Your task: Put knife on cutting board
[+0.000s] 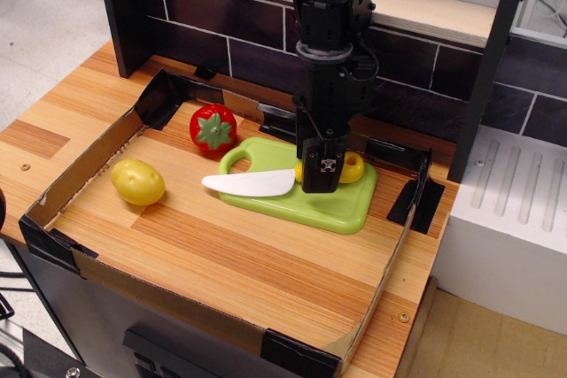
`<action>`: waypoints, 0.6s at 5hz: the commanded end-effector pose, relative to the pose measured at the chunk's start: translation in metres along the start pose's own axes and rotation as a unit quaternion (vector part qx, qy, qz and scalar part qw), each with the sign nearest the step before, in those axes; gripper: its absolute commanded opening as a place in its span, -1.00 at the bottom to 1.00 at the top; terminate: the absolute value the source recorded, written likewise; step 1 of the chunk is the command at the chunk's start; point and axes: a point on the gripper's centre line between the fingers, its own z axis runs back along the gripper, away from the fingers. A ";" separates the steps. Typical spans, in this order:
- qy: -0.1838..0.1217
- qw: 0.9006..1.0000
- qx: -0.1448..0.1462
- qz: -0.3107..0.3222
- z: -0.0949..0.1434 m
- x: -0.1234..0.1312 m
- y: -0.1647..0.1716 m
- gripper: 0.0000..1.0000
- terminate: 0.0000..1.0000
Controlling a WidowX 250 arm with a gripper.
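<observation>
You have 1 gripper (321, 185) in view, hanging straight down from the black arm (330, 33) over the right half of the tray. Its tip sits at the point where the knife's handle meets the blade, with yellow showing on both sides of it, but the fingers are seen edge-on, so you cannot tell whether it is clamped on the handle or has let go.

There is 1 knife (252, 183). Its white curved blade points left, lying across the left part of the cutting board (341, 205) with the tip reaching out past the board's left edge over the wood. Whether the blade rests flat on the board or is held just above it cannot be told.

There is 1 cutting board, light green, lying near the tray's back right corner. Its loop handle sits at the back left corner, just beside the tomato.

You also have 1 red toy tomato (213, 127) with a green star-shaped top, behind the blade tip and apart from it, and 1 yellow toy potato (137, 181) well to the left, alone on the wood.

All of this sits inside 1 shallow cardboard tray (89, 152) taped at its corners with black tape, on a wooden counter (40, 135).
</observation>
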 end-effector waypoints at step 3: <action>-0.102 0.981 0.165 0.011 0.079 -0.023 -0.025 1.00 -1.00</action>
